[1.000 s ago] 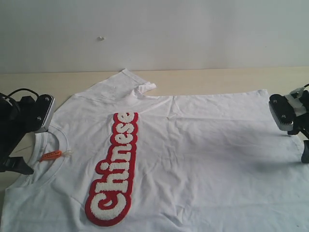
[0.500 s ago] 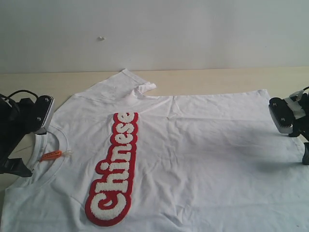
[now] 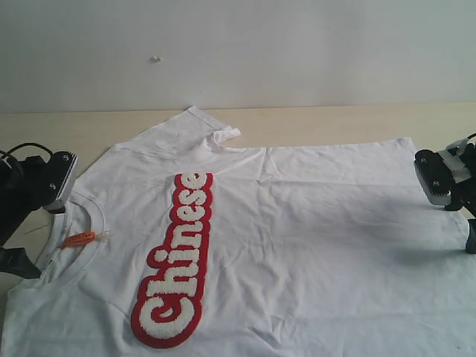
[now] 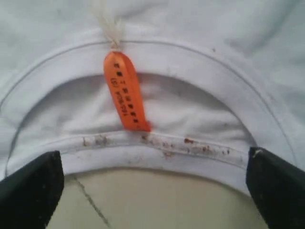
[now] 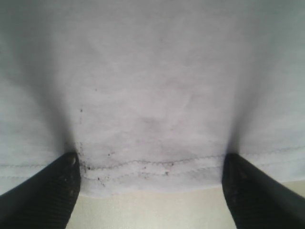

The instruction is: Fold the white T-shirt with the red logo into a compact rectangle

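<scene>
At left edge of surface [image 3: 335,119], left end effector [image 4: 152,191] spread wide at collar [image 4: 162,155] of shirt [image 3: 312,223]; right end effector [image 5: 152,191] spread wide at hem [image 5: 152,167]. Might grab one layer only, then fold goes crooked.

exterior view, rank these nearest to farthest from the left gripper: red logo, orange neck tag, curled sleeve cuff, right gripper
From the left gripper:
1. orange neck tag, right beside it on the left
2. red logo, centre-left
3. curled sleeve cuff, toward the back
4. right gripper, far right
</scene>
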Controlling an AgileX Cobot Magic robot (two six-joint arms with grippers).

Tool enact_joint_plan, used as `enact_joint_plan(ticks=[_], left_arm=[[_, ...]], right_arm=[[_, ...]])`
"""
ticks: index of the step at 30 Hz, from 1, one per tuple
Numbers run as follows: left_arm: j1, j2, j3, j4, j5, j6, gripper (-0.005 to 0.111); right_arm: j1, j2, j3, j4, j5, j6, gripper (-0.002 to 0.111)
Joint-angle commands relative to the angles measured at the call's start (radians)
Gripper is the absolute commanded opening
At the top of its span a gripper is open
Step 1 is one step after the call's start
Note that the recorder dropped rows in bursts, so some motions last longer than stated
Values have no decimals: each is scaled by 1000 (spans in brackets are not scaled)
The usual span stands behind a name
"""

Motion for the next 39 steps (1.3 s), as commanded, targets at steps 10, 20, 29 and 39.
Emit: enact_joint_plan(ticks=[10,20,29,39], left_arm=[[2,102,4,-46,-66,24,105],[2,102,4,-60,-65,11,105],[2,102,4,-60,-65,11,105],[2,102,4,-60,-60,12,105]], right_arm=[[-4,14,-3,61,-9,-1,79],[-4,14,-3,95,-9,0,79],[-4,14,-3,100,-12,0,79],[-4,14,-3,99,-35,0,79]])
